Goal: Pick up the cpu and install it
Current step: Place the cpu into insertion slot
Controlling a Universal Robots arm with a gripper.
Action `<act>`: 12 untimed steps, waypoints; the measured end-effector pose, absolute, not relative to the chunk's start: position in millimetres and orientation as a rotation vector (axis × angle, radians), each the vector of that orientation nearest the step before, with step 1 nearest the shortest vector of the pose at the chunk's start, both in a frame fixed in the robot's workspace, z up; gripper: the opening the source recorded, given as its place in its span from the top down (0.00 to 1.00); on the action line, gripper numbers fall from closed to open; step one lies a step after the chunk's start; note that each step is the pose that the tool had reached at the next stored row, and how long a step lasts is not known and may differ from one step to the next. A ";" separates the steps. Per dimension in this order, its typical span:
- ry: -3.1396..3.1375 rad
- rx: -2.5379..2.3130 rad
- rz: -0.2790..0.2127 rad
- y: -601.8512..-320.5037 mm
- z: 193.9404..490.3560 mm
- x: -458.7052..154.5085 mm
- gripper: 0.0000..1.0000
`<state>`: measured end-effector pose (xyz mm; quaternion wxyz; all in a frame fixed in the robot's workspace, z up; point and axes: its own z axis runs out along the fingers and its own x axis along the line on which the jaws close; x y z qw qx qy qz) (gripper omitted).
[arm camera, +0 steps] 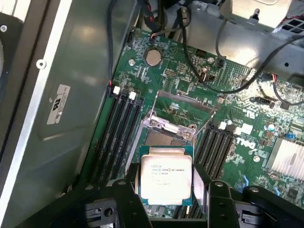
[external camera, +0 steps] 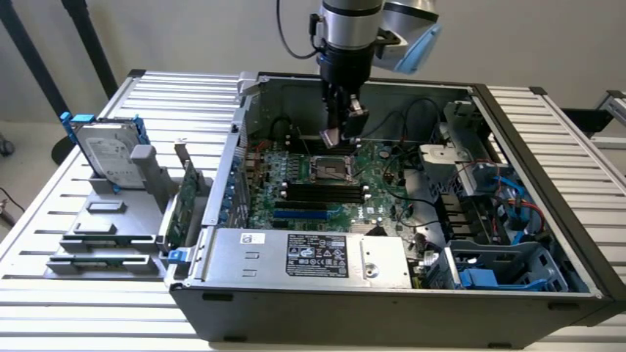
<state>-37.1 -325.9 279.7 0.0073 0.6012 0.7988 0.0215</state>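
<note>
- Gripper [arm camera: 166, 190] closed on cpu [arm camera: 165, 178], fingers [arm camera: 200, 187] pinching its two side edges.
- Cpu held above motherboard [external camera: 323, 183], just at 6 o'clock of open socket [arm camera: 164, 137] in wrist view.
- Hard drive [external camera: 108, 154] sits outside case [external camera: 391, 308].

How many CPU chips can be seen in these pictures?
1. The cpu is held between the fingers of the gripper, above the open socket on the motherboard. Others may be hidden inside the case.
</note>
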 end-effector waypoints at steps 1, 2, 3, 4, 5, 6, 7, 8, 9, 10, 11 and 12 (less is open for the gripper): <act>2.480 1.902 0.067 -325.9 279.4 -37.1 0.46; 2.463 1.924 0.067 -325.9 279.1 -37.1 0.46; 2.445 1.946 0.066 -325.8 278.8 -37.1 0.46; 2.427 1.968 0.066 -325.9 278.4 -37.1 0.46; 2.409 1.989 0.066 -325.9 277.9 -37.2 0.46; 2.389 2.013 0.066 -325.9 277.3 -37.1 0.46; 2.371 2.034 0.065 -325.9 276.8 -37.1 0.46; 2.352 2.055 0.065 -325.8 276.2 -37.1 0.46; 2.333 2.075 0.065 -325.9 275.6 -37.1 0.46; 2.314 2.096 0.065 -325.8 275.0 -37.1 0.46; 2.295 2.117 0.064 -325.9 274.4 -37.1 0.46; 2.274 2.139 0.064 -325.9 273.6 -37.1 0.46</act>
